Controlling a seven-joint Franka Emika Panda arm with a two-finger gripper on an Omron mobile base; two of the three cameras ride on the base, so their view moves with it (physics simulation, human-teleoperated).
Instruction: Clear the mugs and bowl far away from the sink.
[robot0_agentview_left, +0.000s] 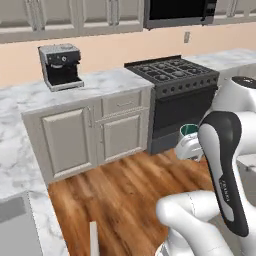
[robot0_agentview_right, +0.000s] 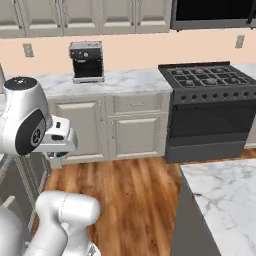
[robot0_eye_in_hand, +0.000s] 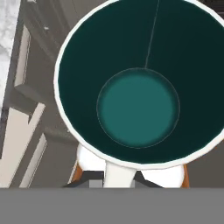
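Left base view: the arm (robot0_agentview_left: 222, 165) rises at the lower right, its dark forearm in front of the stove.
Mug, left base view: the mug (robot0_agentview_left: 190, 134) shows beside the forearm as a white rim with teal inside, held up in the air before the stove, above the wooden floor (robot0_agentview_left: 125, 195).
Mug axis, left base view: the mouth faces roughly up; most of the body is hidden by the arm, so its tilt cannot be told.
Surroundings, left base view: a coffee machine (robot0_agentview_left: 61, 66) stands on the marble counter (robot0_agentview_left: 95, 82) left of the stove (robot0_agentview_left: 175, 82); cabinets (robot0_agentview_left: 95, 135) sit below the counter.
Right base view: the arm's white head (robot0_agentview_right: 22, 120) fills the left side, with the hand (robot0_agentview_right: 57, 137) reaching right at cabinet height.
Mug, right base view: only a sliver of teal under the hand may be the mug; too little to be sure.
Surroundings, right base view: coffee machine (robot0_agentview_right: 86, 61) on the counter, stove (robot0_agentview_right: 210, 105) to the right, a marble counter corner (robot0_agentview_right: 225, 200) at lower right.
Hand view: the camera looks straight down into the mug (robot0_eye_in_hand: 140, 78), so its long axis runs along the line of sight, mouth toward the hand, teal bottom round in the middle.
Handle: a white strip (robot0_eye_in_hand: 119, 173) drops from the rim at the bottom edge, likely the handle.
Fingers: they clamp the mug, since it is held up in the air.
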